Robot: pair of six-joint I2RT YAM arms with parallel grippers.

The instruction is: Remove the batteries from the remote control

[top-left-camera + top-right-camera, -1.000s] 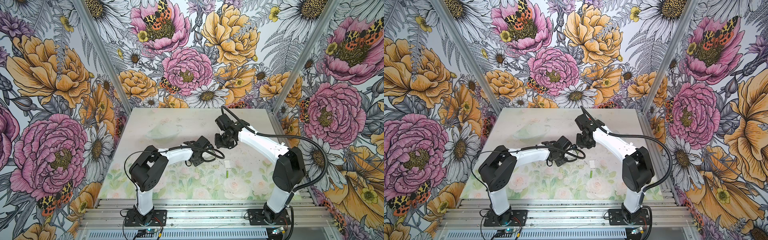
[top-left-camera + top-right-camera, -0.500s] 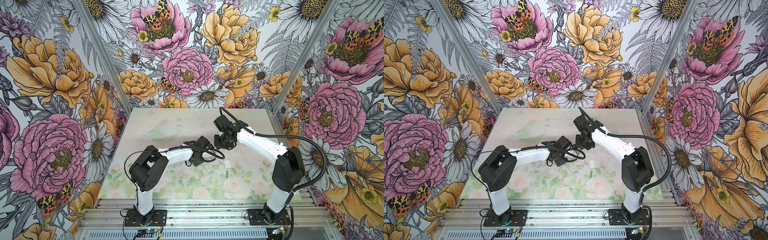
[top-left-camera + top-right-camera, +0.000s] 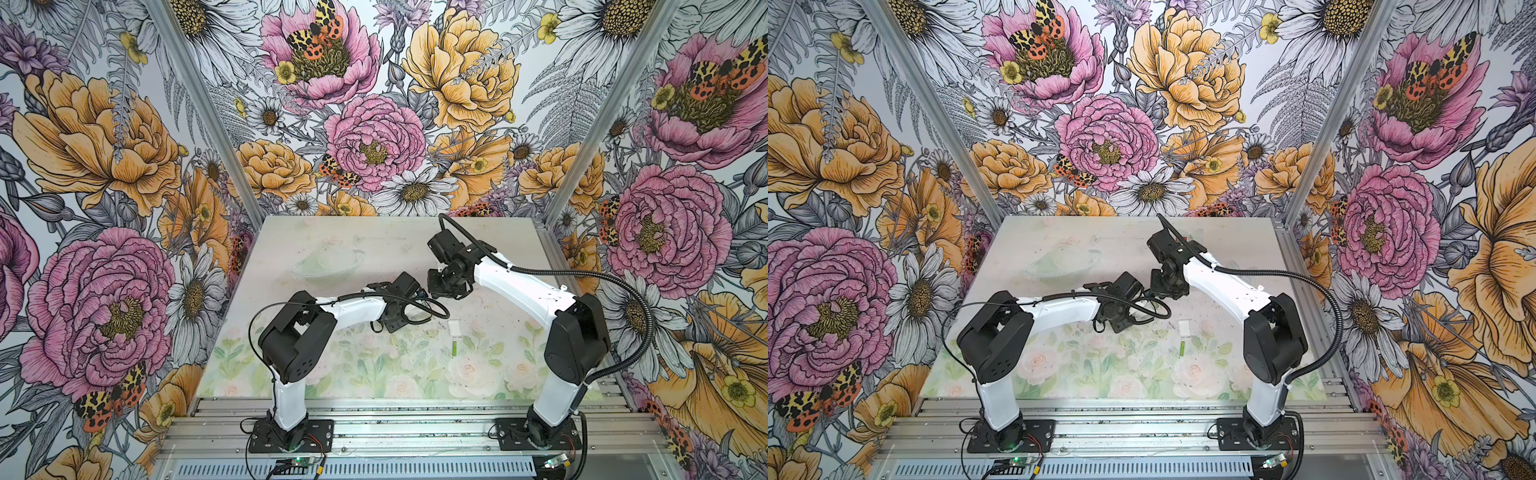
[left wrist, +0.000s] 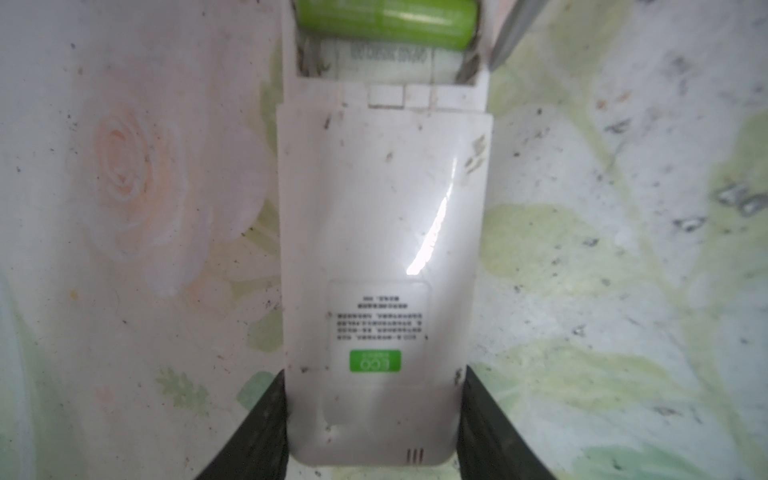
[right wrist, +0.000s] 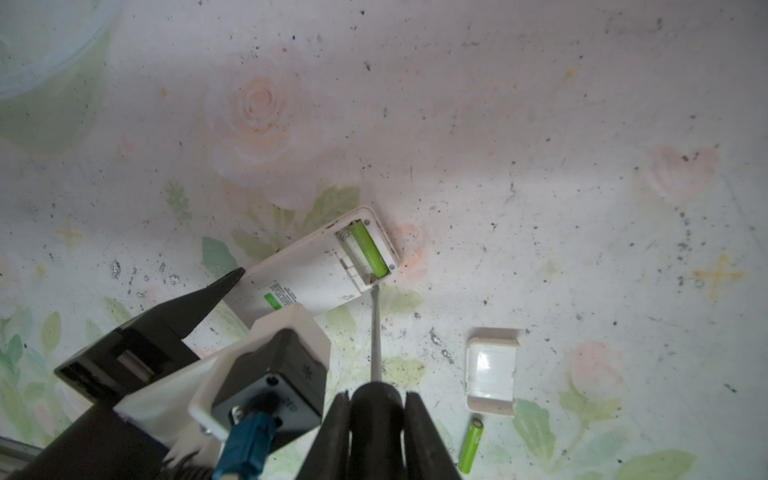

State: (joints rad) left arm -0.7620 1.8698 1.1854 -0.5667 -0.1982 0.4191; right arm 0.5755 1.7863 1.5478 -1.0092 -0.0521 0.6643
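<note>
Shift: over the last second my right gripper [image 3: 440, 289] has eased down toward the left gripper [image 3: 403, 291]; the left one has not budged.
Top views: in both top views the two wrists nearly meet over mid-table [image 3: 374, 245] and hide the remote beneath them; the battery cover [image 3: 455, 327] and a loose battery [image 3: 455, 347] lie just apart from each other nearer the front, clear of both arms.
Left wrist: the jaws are spread partway and pressed on both long sides of the remote [image 4: 382, 249], which lies back face up; its compartment is open at the far end, with one seated battery [image 4: 386, 18] beside an empty slot [image 4: 386, 62].
Right wrist: my right gripper is clamped on the black handle of the screwdriver [image 5: 375, 332]; its tip is at the compartment's end by the seated battery — whether it is under the battery I cannot tell.
Risk: I judge a hard pry could flick the battery off the table or skid the tip across the casing; a slack left hold would let the remote twist.
Around: the clear bowl [image 5: 41, 62] sits well away; only the left gripper's body crowds the screwdriver — nothing else blocks it.
</note>
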